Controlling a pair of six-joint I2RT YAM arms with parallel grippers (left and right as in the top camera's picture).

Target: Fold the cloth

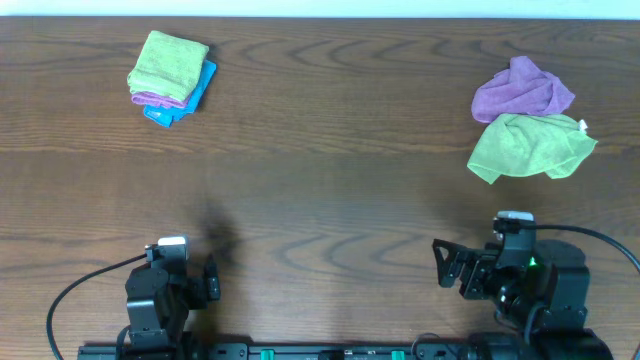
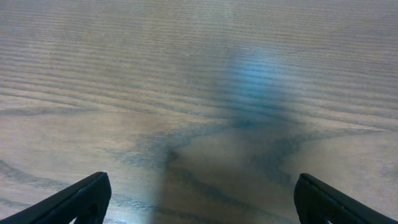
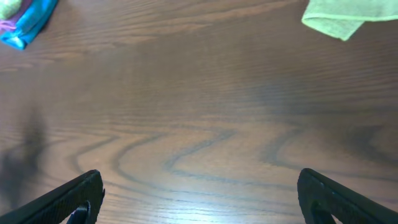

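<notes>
The cloth [image 1: 170, 63] lies folded into a lime yellow-green rectangle at the far left of the table, on top of a purple and a blue folded cloth. A corner of it [image 3: 6, 6] shows at the top left of the right wrist view. My left gripper [image 1: 213, 280] rests near the front edge, far from the cloth, open with only bare wood between its fingers [image 2: 81, 199]. My right gripper [image 1: 450, 268] sits at the front right, also open and empty [image 3: 199, 199].
A crumpled duller green cloth [image 1: 530, 145] with a small white tag lies at the far right, and its edge [image 3: 342, 15] shows in the right wrist view. A crumpled purple cloth [image 1: 522, 90] lies just behind it. The blue cloth [image 3: 28, 25] sticks out under the stack.
</notes>
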